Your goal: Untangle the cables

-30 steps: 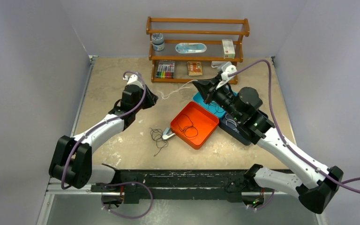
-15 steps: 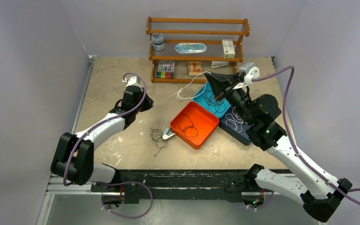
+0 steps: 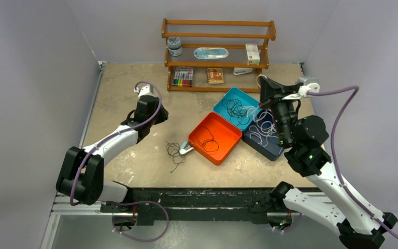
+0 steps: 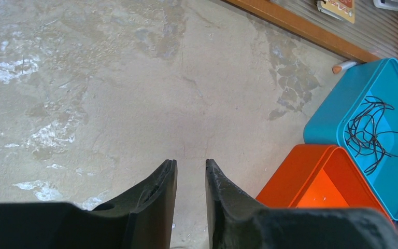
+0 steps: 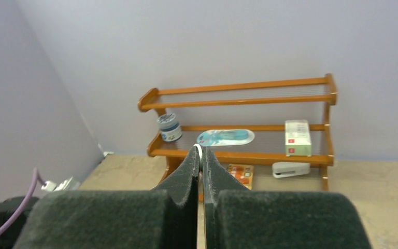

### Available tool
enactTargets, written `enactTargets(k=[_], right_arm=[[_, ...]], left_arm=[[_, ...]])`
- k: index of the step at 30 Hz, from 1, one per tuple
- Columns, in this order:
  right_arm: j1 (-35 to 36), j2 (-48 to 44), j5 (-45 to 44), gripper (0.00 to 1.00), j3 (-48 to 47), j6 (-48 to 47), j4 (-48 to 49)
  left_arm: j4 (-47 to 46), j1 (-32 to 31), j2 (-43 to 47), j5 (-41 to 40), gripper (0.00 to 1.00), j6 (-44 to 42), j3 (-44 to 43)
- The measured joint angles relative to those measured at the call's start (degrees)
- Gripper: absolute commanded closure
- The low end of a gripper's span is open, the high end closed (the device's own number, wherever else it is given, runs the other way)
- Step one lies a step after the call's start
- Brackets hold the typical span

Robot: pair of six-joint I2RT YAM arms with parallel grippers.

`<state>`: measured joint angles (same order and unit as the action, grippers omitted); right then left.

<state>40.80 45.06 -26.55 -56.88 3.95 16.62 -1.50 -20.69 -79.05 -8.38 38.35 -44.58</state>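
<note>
Moved: right arm has been swung out to the right, past the orange tray (image 3: 227, 132), and the white cable (image 5: 199, 150) has been carried with it. No strand is left stretched toward the left arm, which has hardly been shifted.
Right gripper (image 5: 199, 155): closed tight, with the white cable pinched at its tips; it is held high, behind and right of the orange tray.
Left gripper (image 4: 190, 168): jaws are set narrowly apart and nothing is held; it is hung over bare table, left of and behind the orange tray.
Risk, snag: the hanging strand appears to be draped over the right corner of the teal tray (image 3: 226, 99), which is set against the orange tray's back-right side. The black cable (image 3: 235, 108) lying there could be hooked and dragged out by a further pull.
Risk, slip: only a thin loop is gripped, at the very tips, so it could be lost under a jerk.
Risk, drop: if released off target, the strand could be laid across two trays and the colours mixed again.
Cables, look: thin, limp, looping wires, some white and some black.
Cables, place: white coils (image 3: 261, 134) are gathered in the navy tray (image 3: 275, 153), just right of the orange tray. Black loops (image 3: 207, 141) are held inside the orange tray. A black tangle (image 3: 175, 152) is left on the table just left of it, not yet sorted.
</note>
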Motion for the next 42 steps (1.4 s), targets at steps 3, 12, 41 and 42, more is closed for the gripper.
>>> enactTargets(k=[3,12,41,42], right_arm=[[0.0,-1.64,-3.8,1.0,0.0,-0.79,-0.5],[0.0,-3.13,-14.69,1.0,0.02,-1.75,-6.08],[-19.21,4.22,-19.76,1.0,16.02,14.75,-17.99],[-19.8,4.7,-19.78,1.0,16.65,15.39,-18.01]], left_arm=[[0.37,0.0,0.0,-0.66,0.68,0.02,0.0],[0.48,0.0,1.29,-1.01,0.64,0.02,-0.09],[2.25,0.02,1.38,0.0,0.63,0.02,-3.13],[2.27,0.02,1.38,0.13,0.63,0.02,-3.13]])
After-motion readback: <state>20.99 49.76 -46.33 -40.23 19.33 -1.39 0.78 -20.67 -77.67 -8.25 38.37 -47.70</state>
